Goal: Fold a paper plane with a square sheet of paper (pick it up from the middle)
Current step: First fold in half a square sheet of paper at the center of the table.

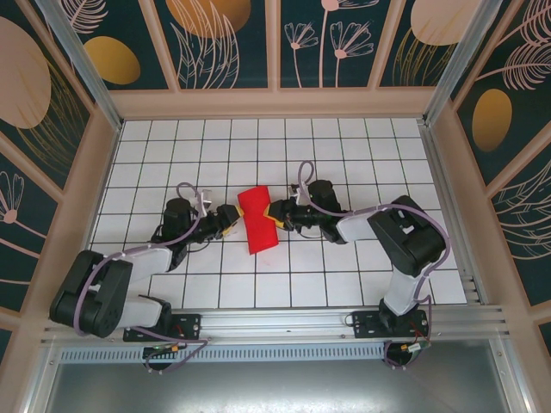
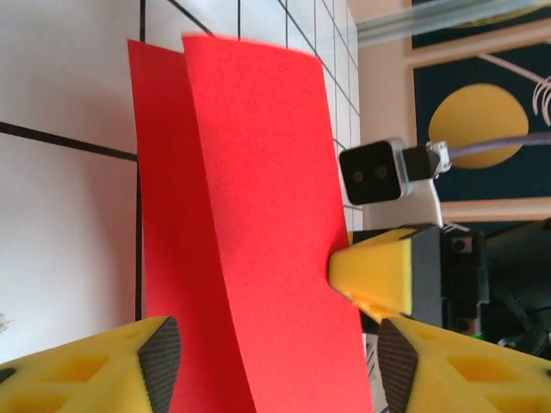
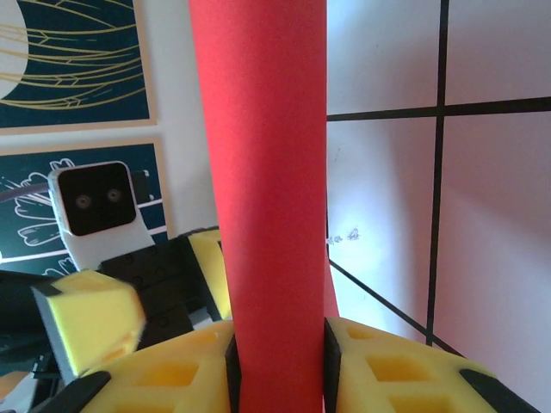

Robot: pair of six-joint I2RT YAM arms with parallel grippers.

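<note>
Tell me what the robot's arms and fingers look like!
The left arm and right arm are white tubes with chunky black joints, and greyish-purple cables loop along them. The left gripper and right gripper have yellow fingers with black pads. A little white-and-black camera sits at each wrist.

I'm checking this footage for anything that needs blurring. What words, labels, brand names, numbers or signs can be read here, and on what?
None: no readable text in any view.
The red paper is plain and unmarked.
The wall panels carry only plant drawings.
The table has only black grid lines.
The wrist camera shows no legible label.
</note>
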